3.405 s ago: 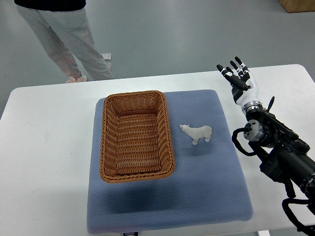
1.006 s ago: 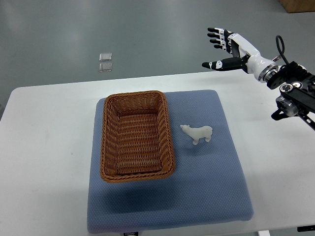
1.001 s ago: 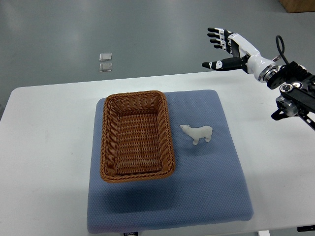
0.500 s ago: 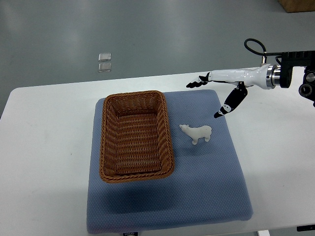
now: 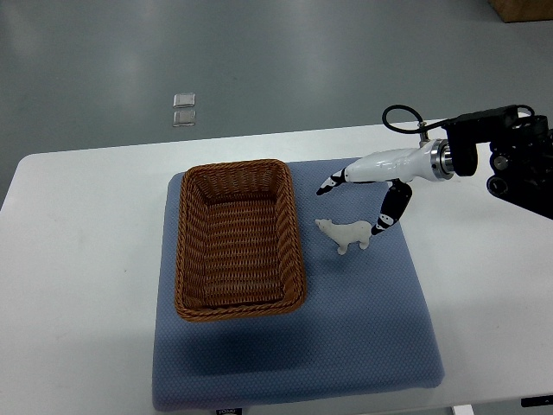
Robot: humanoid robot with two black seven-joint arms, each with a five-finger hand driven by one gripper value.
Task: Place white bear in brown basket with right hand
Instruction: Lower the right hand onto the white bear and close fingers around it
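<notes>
Right hand (image 5: 367, 197), fingers spread & empty, brackets white bear (image 5: 346, 233) at centre-right, prob. touching; brown basket (image 5: 238, 239) just left.

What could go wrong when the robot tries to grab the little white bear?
The right hand is open above the bear, with its fingers spread to either side. The bear is small and standing up, so a finger might bump it and tip it over or push it along the blue mat. The basket has a raised rim right beside the bear. If the hand carries the bear too low, it could catch on that rim.
</notes>
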